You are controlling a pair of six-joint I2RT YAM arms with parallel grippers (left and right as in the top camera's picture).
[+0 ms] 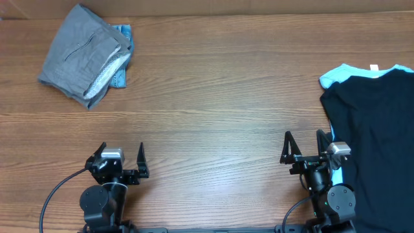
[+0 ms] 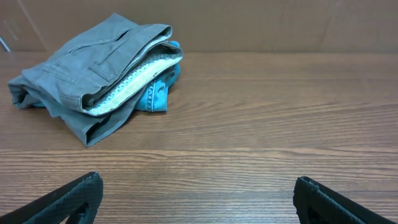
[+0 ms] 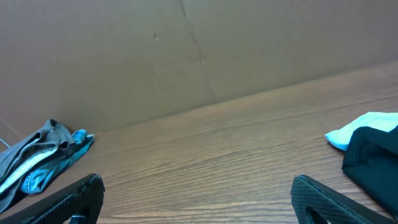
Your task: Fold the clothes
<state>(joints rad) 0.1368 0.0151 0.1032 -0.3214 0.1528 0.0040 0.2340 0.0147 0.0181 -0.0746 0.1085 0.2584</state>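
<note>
Folded grey shorts (image 1: 81, 55) lie at the table's far left, on top of blue denim shorts (image 1: 123, 39); the left wrist view shows the grey shorts (image 2: 93, 62) with pale lining and blue denim (image 2: 155, 96) peeking out. A black tee (image 1: 375, 129) lies spread at the right edge over a light-blue garment (image 1: 339, 74). My left gripper (image 1: 121, 150) rests open near the front edge, empty, far from the pile. My right gripper (image 1: 304, 139) is open and empty, just left of the black tee (image 3: 373, 162).
A brown cardboard wall (image 3: 186, 56) stands behind the wooden table (image 1: 213, 97). Bare wood stretches between the two clothes piles.
</note>
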